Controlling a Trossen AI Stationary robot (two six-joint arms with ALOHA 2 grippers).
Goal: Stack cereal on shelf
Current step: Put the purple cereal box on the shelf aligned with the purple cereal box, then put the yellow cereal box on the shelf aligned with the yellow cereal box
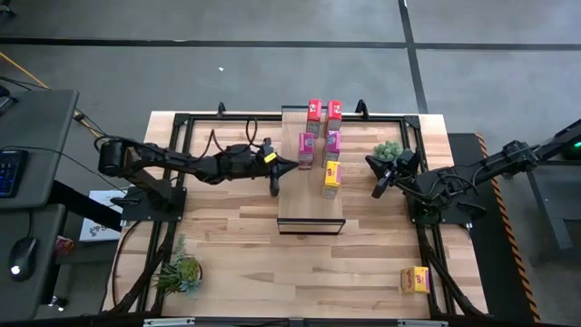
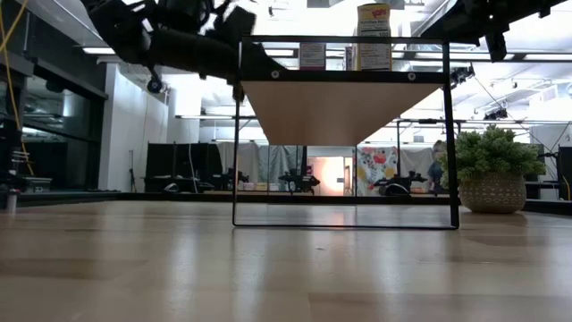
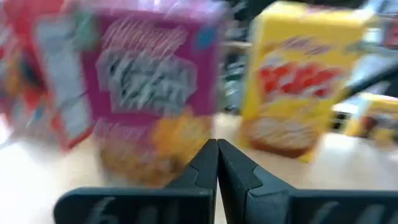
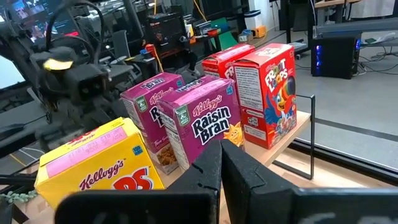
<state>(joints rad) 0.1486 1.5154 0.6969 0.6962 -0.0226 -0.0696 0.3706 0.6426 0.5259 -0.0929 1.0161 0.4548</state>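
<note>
The shelf (image 1: 310, 204) stands mid-table, a pale plank on a dark frame. On it stand two red cereal boxes (image 1: 314, 116) at the far end, two pink ones (image 1: 307, 150) in the middle and a yellow one (image 1: 331, 179) nearest. A second yellow box (image 1: 416, 279) stands on the table near its right front corner. My left gripper (image 1: 292, 164) is shut over the shelf's left edge, pointing at the left pink box (image 3: 155, 93). My right gripper (image 1: 378, 189) is shut and hovers right of the shelf, facing the boxes (image 4: 211, 118). My left gripper (image 3: 217, 149) has its shut fingertips level, from the table's left, right at the lower part of the pink box (image 3: 143, 155). I cannot tell whether they touch it.
A small green plant (image 1: 388, 150) sits just right of the shelf, beside my right arm. Another plant (image 1: 180, 272) is near the table's left front corner. The shelf's dark legs (image 2: 450, 152) rise from the table. Open tabletop (image 1: 300, 272) lies in front of the shelf.
</note>
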